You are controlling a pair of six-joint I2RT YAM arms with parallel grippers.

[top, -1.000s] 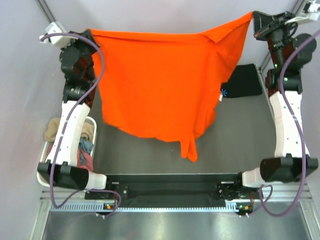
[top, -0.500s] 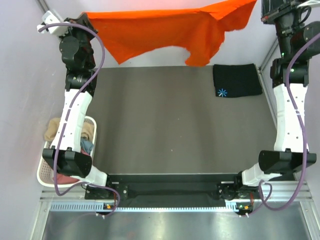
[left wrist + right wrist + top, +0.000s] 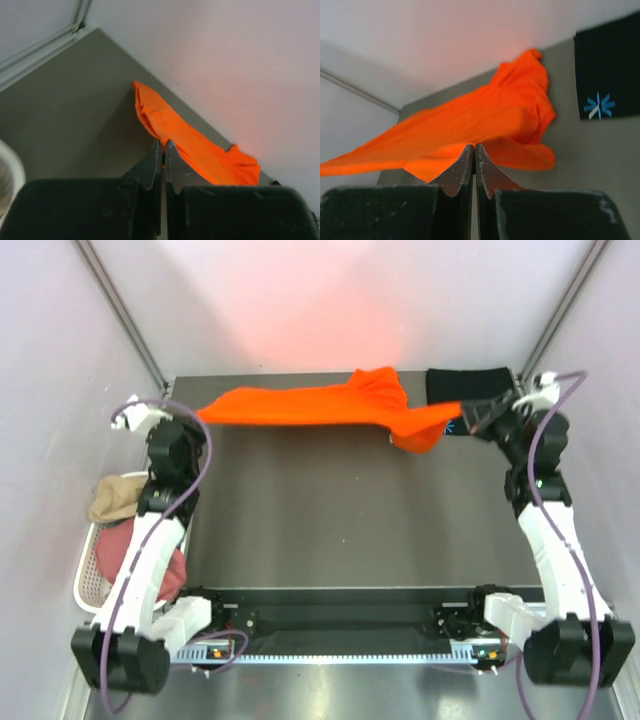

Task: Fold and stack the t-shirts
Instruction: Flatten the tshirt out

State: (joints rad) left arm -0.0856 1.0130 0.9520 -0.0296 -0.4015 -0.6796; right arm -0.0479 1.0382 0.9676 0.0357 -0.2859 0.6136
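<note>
The bright orange t-shirt point(image 3: 300, 405) is stretched as a narrow band across the far part of the table, bunched at its right end. My left gripper point(image 3: 197, 418) is shut on its left corner, and my right gripper point(image 3: 466, 412) is shut on its right edge. The left wrist view has the shut jaws point(image 3: 163, 145) pinching orange cloth point(image 3: 195, 147). From the right wrist, the shut jaws point(image 3: 474, 147) hold the orange t-shirt point(image 3: 485, 117) well above the table. A folded black t-shirt point(image 3: 605, 70) with a light-blue starburst point(image 3: 597, 106) lies at the far right corner point(image 3: 465, 383).
A white slotted basket point(image 3: 88, 585) stands off the table's left edge. It holds a tan shirt point(image 3: 115, 498) and a dusty pink one point(image 3: 118, 550). Grey walls with metal rails close in the far side and both flanks.
Both arms have dropped from high at the back but are still well above the table. The orange t-shirt went from hanging wide open to a lower, stretched band along the far edge.
</note>
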